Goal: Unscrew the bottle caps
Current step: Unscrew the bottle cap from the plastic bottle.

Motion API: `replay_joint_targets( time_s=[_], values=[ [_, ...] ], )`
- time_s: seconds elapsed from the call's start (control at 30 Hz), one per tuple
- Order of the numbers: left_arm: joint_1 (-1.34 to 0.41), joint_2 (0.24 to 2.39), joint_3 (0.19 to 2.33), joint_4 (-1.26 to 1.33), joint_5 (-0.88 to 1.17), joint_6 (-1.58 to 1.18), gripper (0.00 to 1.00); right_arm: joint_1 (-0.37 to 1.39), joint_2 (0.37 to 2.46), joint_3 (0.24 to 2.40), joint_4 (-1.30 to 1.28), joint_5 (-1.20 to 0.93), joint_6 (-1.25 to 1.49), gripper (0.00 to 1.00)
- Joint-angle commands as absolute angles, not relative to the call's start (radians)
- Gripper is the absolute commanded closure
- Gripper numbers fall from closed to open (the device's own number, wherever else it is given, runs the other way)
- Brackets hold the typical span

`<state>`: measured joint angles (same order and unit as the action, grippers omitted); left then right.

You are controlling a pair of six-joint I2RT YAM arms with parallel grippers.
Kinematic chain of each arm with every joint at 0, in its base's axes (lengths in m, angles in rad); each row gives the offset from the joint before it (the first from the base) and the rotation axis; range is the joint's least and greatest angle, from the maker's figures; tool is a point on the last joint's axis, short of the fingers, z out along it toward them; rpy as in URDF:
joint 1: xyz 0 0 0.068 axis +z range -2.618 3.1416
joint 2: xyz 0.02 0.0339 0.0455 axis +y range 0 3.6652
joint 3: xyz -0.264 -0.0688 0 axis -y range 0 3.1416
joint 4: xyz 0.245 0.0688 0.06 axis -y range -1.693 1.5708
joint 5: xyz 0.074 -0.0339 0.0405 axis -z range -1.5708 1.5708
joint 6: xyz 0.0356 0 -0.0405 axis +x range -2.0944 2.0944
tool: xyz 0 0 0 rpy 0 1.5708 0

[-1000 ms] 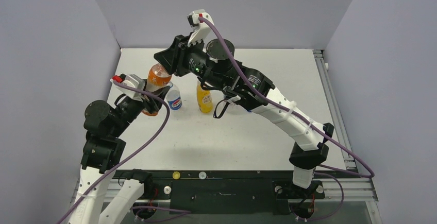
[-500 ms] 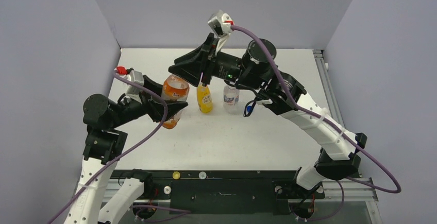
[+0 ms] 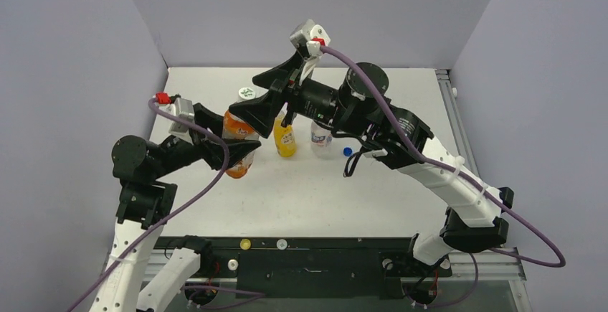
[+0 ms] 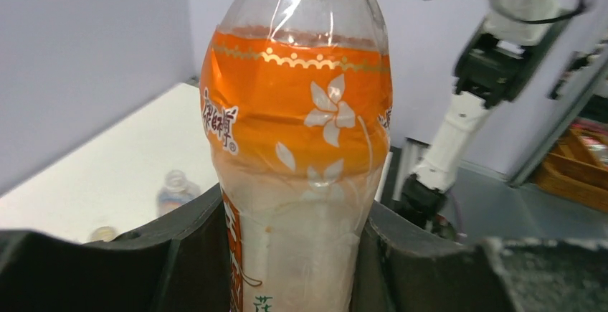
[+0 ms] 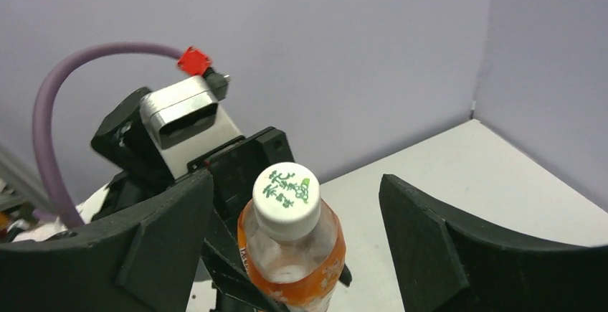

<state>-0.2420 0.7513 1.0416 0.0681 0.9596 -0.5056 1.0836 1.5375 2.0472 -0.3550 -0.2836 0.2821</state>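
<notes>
Left end effector [image 4: 297, 258] is grasping the orange bottle [image 4: 301, 133] mid-body; right end effector [image 5: 294, 226] is hanging released astride its white cap [image 5: 287, 199], needing centred, level closing before twisting.

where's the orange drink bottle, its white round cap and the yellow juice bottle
orange drink bottle [image 4: 301, 147], left wrist view, label
white round cap [image 5: 285, 191], right wrist view, printed top
yellow juice bottle [image 3: 285, 142], top view, body

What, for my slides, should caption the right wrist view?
Open right jaws frame the white cap of the orange bottle held by the left jaws.
</notes>
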Motion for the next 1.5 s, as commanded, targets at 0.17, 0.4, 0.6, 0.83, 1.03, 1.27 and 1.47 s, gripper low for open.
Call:
replay_joint_targets(
  time_s=[0.17,0.4,0.6,0.83,1.03,1.27,1.47],
  values=[
    [-0.242,0.646,0.994,-0.113,0.552,0.027,1.00,1.261,1.656,2.225,-0.457,0.361,0.322,0.18],
    [-0.244,0.636,0.999,-0.170,0.462,0.110,1.00,1.274,1.742,2.330,-0.466,0.354,0.346,0.17],
    [-0.244,0.639,1.004,-0.166,0.411,0.109,1.00,1.267,1.755,2.328,-0.445,0.354,0.358,0.41],
    [-0.244,0.641,0.996,-0.167,0.421,0.081,1.00,1.253,1.743,2.303,-0.433,0.342,0.369,0.75],
    [-0.244,0.643,0.999,-0.168,0.448,0.042,1.00,1.234,1.736,2.296,-0.425,0.303,0.372,0.83],
    [-0.244,0.631,1.000,-0.072,0.743,-0.224,1.00,1.116,1.651,2.196,-0.281,-0.122,0.358,1.00],
    [-0.246,0.682,1.013,0.112,1.054,-0.681,0.99,1.076,1.597,2.141,-0.159,-0.652,0.370,1.00]
  ],
)
